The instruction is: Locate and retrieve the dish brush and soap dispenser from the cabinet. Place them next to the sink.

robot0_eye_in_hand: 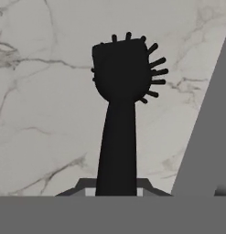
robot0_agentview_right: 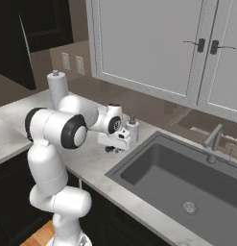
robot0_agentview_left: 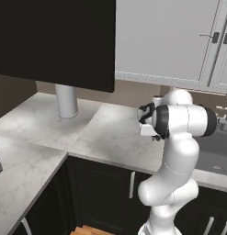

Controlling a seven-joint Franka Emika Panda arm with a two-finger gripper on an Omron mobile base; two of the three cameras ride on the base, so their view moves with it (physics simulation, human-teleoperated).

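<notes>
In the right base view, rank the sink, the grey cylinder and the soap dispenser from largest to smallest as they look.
1. The sink, by far the largest.
2. The grey cylinder at the counter's back, though it stands farther from the camera.
3. The soap dispenser, smallest, partly hidden behind the arm's wrist.

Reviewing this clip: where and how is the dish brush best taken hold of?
By the thin straight handle, from the end away from the bristles, closing across its narrow width. In the hand view the dish brush runs straight out from the hand above the marble counter, rounded bristly head farthest away. The slim handle suits a two-finger pinch; the wider, bristled head likely would not.
</notes>
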